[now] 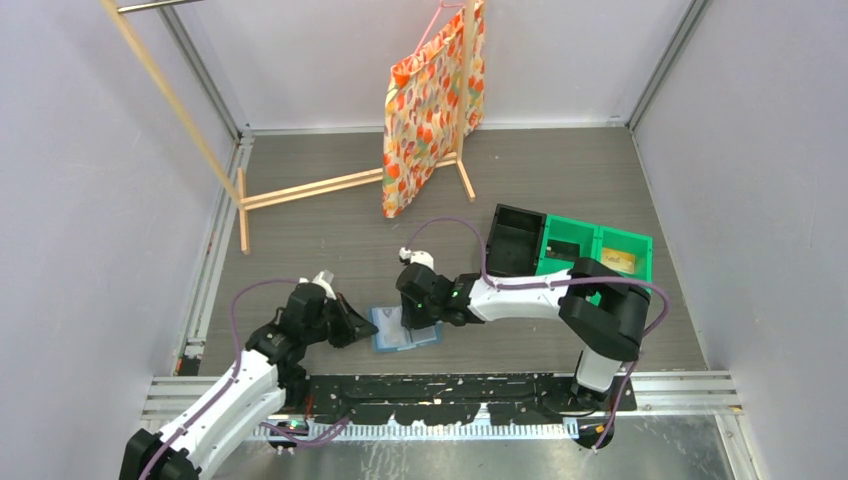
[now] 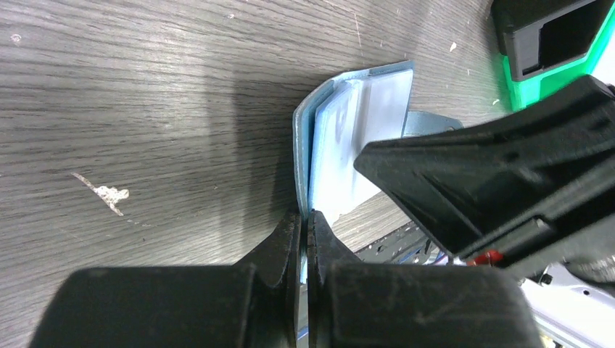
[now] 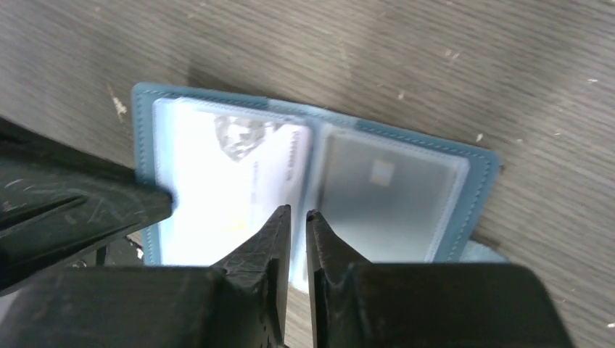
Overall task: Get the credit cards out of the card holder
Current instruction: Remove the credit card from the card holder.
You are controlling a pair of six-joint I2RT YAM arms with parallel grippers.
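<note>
I have 3 views. The top camera sits high above the near edge of the tabletop [image 1: 600,180] and looks down and forward over all of it, from far enough that the left hand [image 1: 362,327] and right hand [image 1: 413,325] appear small. Each of the 2 wrist cameras rides just behind its own hand and looks along the fingers, very close to the tabletop. The left one faces the card holder [image 2: 341,123] just past its fingertips, with the right hand beyond. The right one looks almost straight down on that card holder, with the left hand beside it. All 3 views share that patch.
</note>
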